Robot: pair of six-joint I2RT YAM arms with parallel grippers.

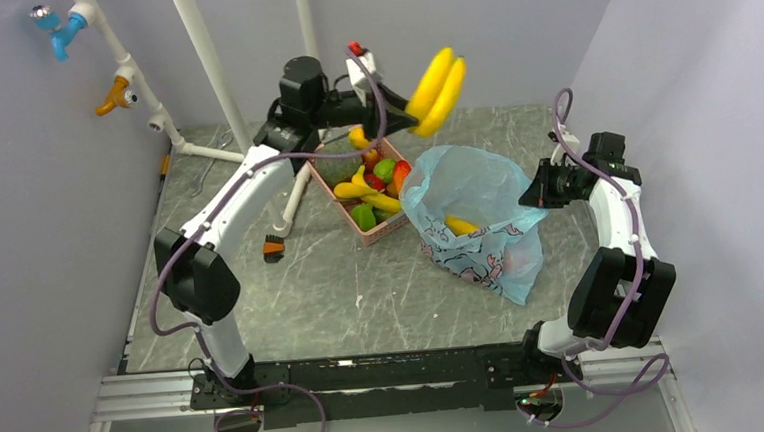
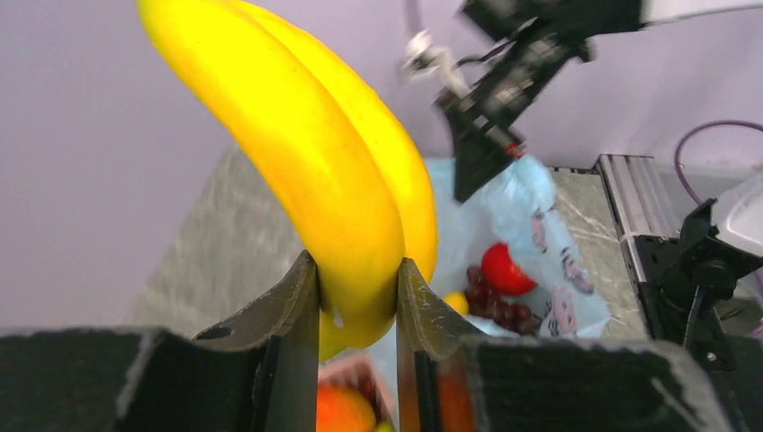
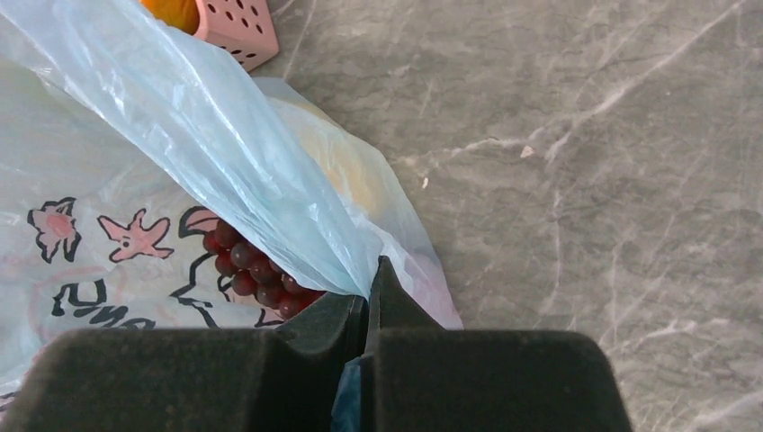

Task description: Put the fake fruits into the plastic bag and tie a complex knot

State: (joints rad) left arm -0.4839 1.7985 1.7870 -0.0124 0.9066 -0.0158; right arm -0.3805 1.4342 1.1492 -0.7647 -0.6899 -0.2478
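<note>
We see left claw (image 2: 357, 288) clamped on bananas (image 1: 437, 90), top centre, above pink basket (image 1: 379, 231); right claw (image 3: 367, 297) pinching plastic bag (image 1: 466, 186) rim, centre-right on bench (image 1: 312, 290), grapes (image 3: 252, 270) inside.

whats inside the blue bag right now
Inside the plastic bag show dark grapes, a red apple and a yellow fruit; anything deeper is hidden by its folds.

Glossy plastic bananas (image 1: 435, 90), thin translucent bag (image 1: 476, 175)

Pale lilac walls (image 1: 19, 248) enclose a grey marbled tabletop (image 1: 363, 297).
</note>
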